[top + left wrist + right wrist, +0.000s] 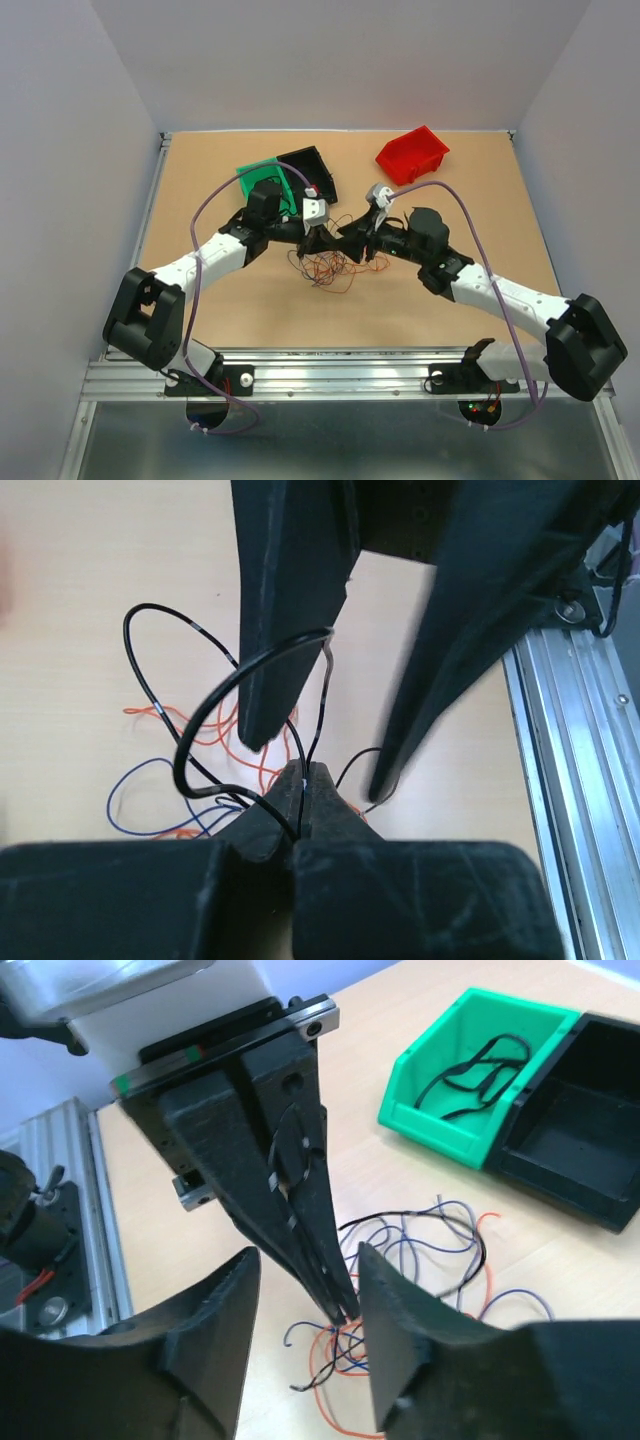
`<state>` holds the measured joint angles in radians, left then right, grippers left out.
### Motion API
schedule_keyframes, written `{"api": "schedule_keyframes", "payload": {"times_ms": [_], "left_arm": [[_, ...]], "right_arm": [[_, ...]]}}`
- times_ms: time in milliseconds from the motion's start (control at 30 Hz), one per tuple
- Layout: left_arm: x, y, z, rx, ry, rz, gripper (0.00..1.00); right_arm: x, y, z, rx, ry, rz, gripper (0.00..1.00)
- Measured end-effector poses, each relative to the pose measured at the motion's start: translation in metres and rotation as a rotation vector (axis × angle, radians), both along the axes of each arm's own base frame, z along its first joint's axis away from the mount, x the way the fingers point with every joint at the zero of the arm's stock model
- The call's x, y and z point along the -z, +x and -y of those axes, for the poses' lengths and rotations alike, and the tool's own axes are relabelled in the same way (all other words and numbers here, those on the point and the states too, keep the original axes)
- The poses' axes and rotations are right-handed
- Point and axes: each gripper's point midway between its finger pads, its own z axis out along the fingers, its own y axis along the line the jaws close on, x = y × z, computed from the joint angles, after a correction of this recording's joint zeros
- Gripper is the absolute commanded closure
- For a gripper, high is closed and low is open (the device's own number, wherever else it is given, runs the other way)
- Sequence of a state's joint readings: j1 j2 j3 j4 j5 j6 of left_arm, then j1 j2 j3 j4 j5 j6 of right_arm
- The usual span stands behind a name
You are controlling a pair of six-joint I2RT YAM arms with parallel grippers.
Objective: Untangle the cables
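A tangle of thin cables [325,268] in orange, blue and black lies on the table between the two arms. My left gripper [304,770] is shut on a black cable [181,748] that loops up from its tips. It also shows in the right wrist view [340,1308], pointing down over the tangle [420,1260]. My right gripper [305,1260] is open, and its fingers [290,610] straddle the left gripper's tips without holding anything. In the top view the left gripper [325,240] and the right gripper [360,240] meet just above the pile.
A green bin [455,1120] with black cables inside stands beside an empty black bin [580,1130] at the back left. A red bin [412,155] sits at the back right. An aluminium rail [580,780] runs along the table's near edge.
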<state>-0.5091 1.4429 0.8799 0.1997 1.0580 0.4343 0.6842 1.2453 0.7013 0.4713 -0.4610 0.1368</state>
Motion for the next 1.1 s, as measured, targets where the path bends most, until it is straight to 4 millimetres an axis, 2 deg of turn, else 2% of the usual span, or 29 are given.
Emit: {"api": "schedule_keyframes", "payload": {"times_ms": [67,167,300,367,533,633,733,800,900,1033,1067,1100], "left_arm": [[-0.002,0.006,-0.003,-0.025,-0.007,-0.006,1.00],[-0.008,0.023,-0.014,-0.092,-0.024,-0.018,1.00],[-0.019,0.042,-0.030,-0.169,-0.038,-0.041,1.00],[-0.043,0.056,-0.036,-0.215,-0.055,-0.023,1.00],[-0.128,0.076,-0.043,-0.312,-0.135,0.089,1.00],[-0.178,0.084,-0.050,-0.355,-0.195,0.141,1.00],[-0.216,0.092,-0.060,-0.409,-0.236,0.139,1.00],[-0.238,0.097,-0.065,-0.434,-0.263,0.138,1.00],[-0.266,0.103,-0.069,-0.463,-0.301,0.127,1.00],[-0.298,0.114,-0.067,-0.467,-0.348,0.095,1.00],[-0.304,0.115,-0.066,-0.465,-0.358,0.090,1.00],[-0.310,0.117,-0.064,-0.461,-0.369,0.077,1.00]], "right_arm": [[-0.005,-0.001,0.002,0.016,0.010,0.011,0.31],[-0.012,-0.001,0.013,0.069,0.031,0.026,0.22],[-0.022,0.002,0.028,0.155,0.059,0.052,0.18],[-0.024,0.005,0.035,0.200,0.069,0.060,0.17],[-0.015,0.016,0.038,0.257,0.056,0.048,0.18],[0.005,0.024,0.035,0.274,0.015,0.013,0.19],[0.035,0.032,0.031,0.281,-0.044,-0.039,0.18],[0.055,0.038,0.024,0.270,-0.087,-0.071,0.18],[0.072,0.044,0.014,0.244,-0.119,-0.089,0.18],[0.084,0.047,-0.003,0.171,-0.104,-0.072,0.18],[0.089,0.049,-0.011,0.143,-0.094,-0.066,0.19],[0.093,0.050,-0.015,0.128,-0.090,-0.064,0.32]]}}
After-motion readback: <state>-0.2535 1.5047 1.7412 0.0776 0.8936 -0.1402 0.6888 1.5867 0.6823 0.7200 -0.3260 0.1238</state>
